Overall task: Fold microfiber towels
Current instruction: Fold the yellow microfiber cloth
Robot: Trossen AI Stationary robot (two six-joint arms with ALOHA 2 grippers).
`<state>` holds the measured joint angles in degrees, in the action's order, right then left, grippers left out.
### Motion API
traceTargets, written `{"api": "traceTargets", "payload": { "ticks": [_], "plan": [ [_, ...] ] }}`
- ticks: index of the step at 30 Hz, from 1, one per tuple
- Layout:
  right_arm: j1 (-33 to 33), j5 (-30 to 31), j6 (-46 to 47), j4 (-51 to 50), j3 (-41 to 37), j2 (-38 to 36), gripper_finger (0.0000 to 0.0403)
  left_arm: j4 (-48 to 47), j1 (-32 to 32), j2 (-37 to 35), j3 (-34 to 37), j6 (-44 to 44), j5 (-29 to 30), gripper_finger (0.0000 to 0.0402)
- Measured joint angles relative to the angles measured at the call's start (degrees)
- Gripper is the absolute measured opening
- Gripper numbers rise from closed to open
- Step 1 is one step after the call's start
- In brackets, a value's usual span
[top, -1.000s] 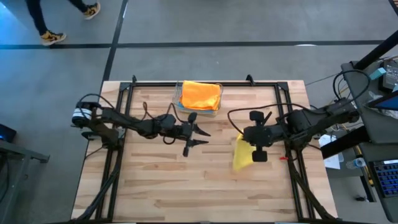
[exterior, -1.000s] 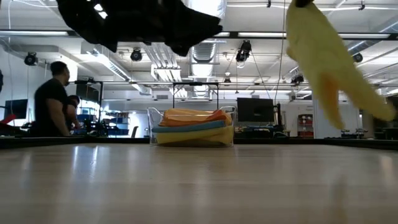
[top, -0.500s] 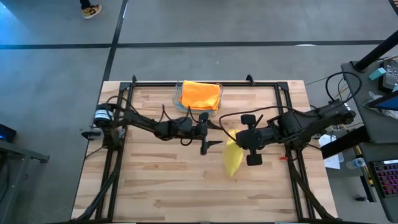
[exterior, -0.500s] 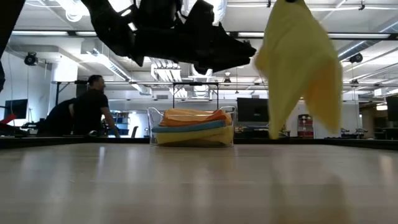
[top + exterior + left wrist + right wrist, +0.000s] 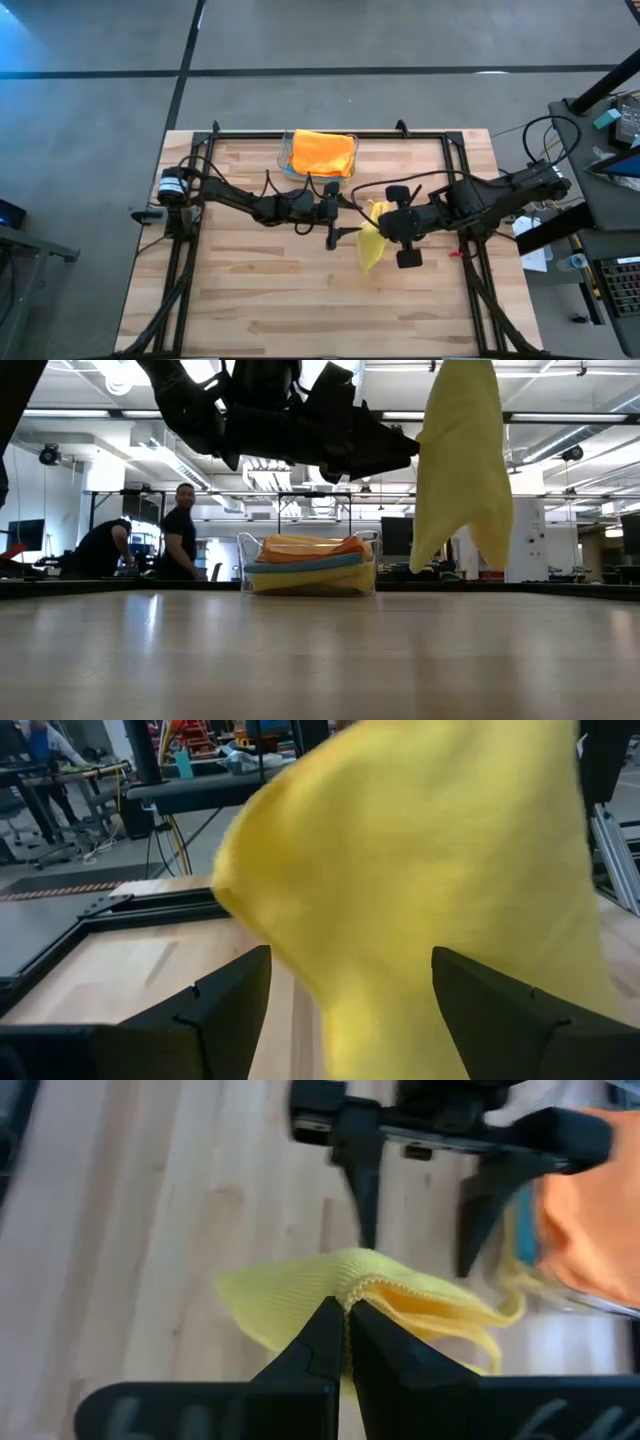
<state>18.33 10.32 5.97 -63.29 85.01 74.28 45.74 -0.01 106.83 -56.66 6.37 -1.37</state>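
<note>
A yellow microfiber towel (image 5: 369,247) hangs in the air over the middle of the table, with my right gripper (image 5: 385,218) shut on its top. It also shows in the low view (image 5: 458,470). My left gripper (image 5: 345,216) reaches in level from the table's left, open. Its fingers stand just short of the towel's upper part (image 5: 420,870); whether they touch it, I cannot tell. More folded towels, the orange one (image 5: 323,152) on top, lie stacked in a clear bin (image 5: 310,565) at the far edge. My right gripper pinches the yellow towel between its two shut fingers (image 5: 325,1342) at a bunched edge (image 5: 365,1287) at the top of the cloth. The fingers slant down from the table's right side. The towel hangs slack below them, clear of the table.
The black frame rails (image 5: 300,133) run along the table's far edge and sides. Bare wood (image 5: 300,300) lies toward the near edge. Two people (image 5: 180,530) show in the room behind the table, far off.
My left gripper has moved toward the table's right, up to the hanging towel, and has opened wider. My right gripper has shifted slightly toward the table's left. The towel, which trailed out toward the right, has swung back and now hangs straight down.
</note>
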Motion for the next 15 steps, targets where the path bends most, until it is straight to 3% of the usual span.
{"api": "traceTargets", "payload": {
  "ticks": [6,15],
  "plan": [
    [0.29,-7.65,0.28,-0.35,-0.15,0.27,0.0009,0.4,0.0,0.0,0.0,0.44,-0.77,0.026],
    [0.42,-9.09,0.53,-3.43,-0.23,4.31,0.0008,0.29,0.0,0.0,0.01,1.6,-4.15,0.026]
  ]
}}
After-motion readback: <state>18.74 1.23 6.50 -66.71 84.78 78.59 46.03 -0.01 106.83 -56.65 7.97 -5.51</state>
